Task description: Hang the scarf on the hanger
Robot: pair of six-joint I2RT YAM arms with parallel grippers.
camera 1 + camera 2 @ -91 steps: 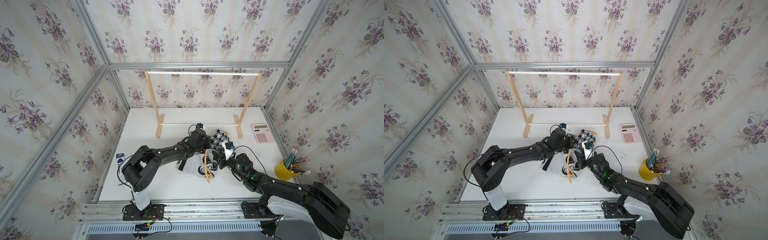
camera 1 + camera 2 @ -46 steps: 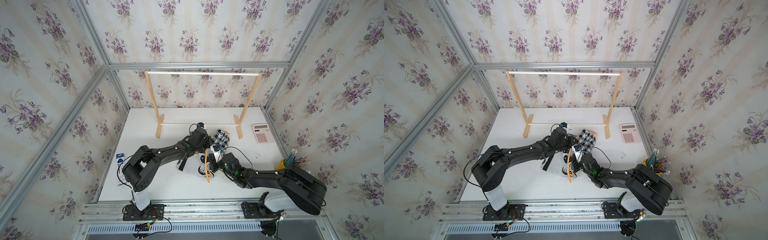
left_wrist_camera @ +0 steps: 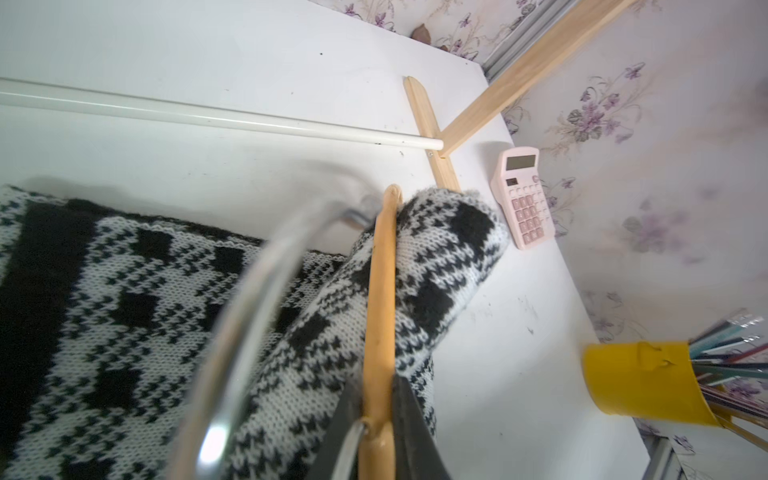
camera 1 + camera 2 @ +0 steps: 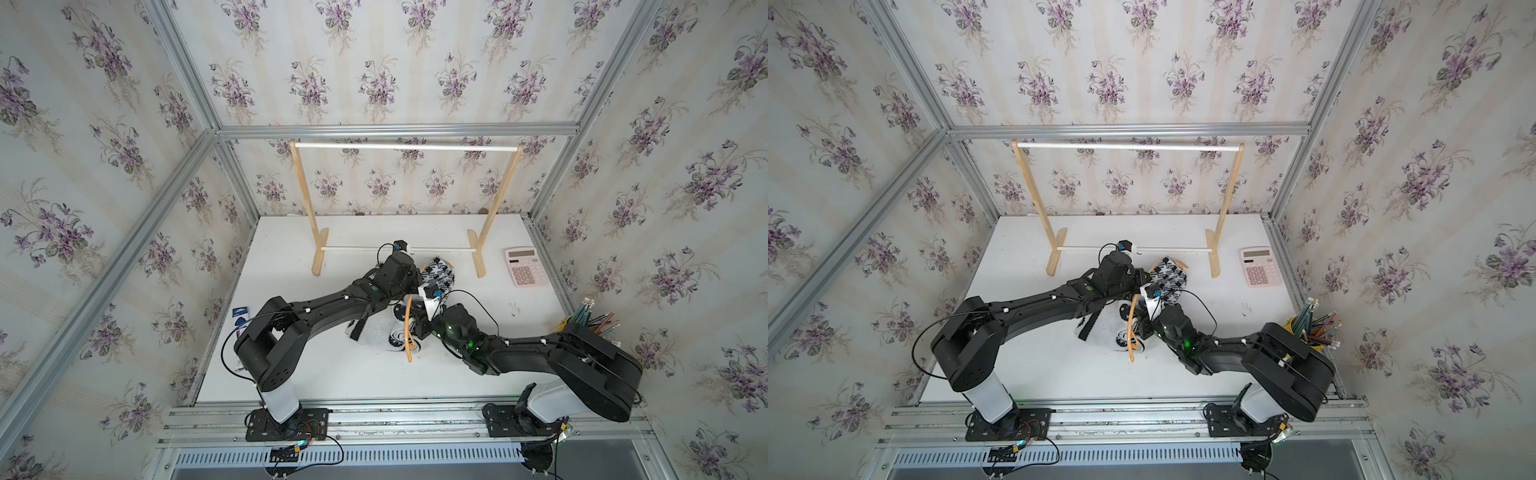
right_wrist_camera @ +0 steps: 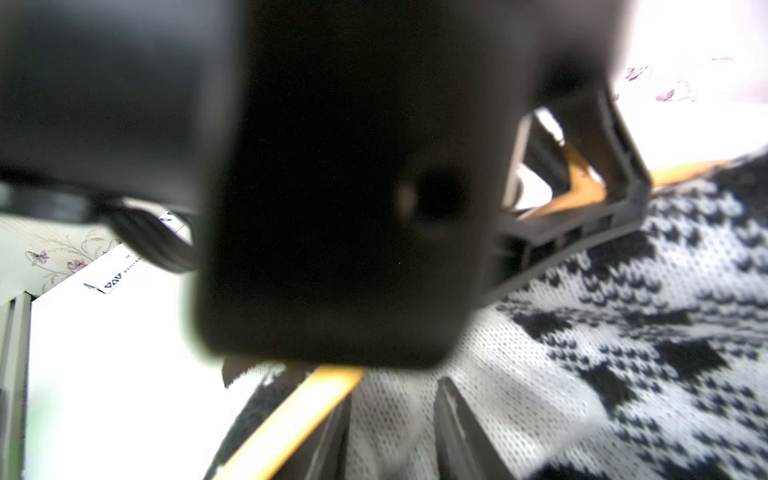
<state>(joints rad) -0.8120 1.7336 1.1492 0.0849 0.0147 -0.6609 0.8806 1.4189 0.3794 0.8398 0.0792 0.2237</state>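
The scarf [image 4: 440, 272] lies mid-table, its houndstooth end draped over the hanger [image 4: 409, 328], its grey smiley part [image 4: 374, 332] flat underneath. My left gripper [image 3: 376, 386] is shut on the hanger's [image 3: 380, 291] wooden arm, beside its metal hook [image 3: 257, 291]; the scarf's [image 3: 436, 270] fold bulges past the wood. In both top views my left gripper [image 4: 415, 284] sits above the hanger's [image 4: 1133, 328] far end. My right gripper [image 5: 395, 399] has scarf [image 5: 623, 332] cloth filling the space between its jaws, next to the hanger [image 5: 299, 407]. It meets the hanger's middle from the right [image 4: 419, 323].
A wooden rack [image 4: 305, 199] with white rods stands at the back. A pink calculator [image 4: 525, 266] lies at the right, with a yellow cup of pencils [image 4: 575, 324] nearer the front. A blue card [image 4: 241, 313] lies at the left edge. The left arm's body [image 5: 332, 208] blocks much of the right wrist view.
My right arm has folded in and its gripper has moved left, closer to the hanger and scarf. The left arm and the hanger have shifted slightly to the left.
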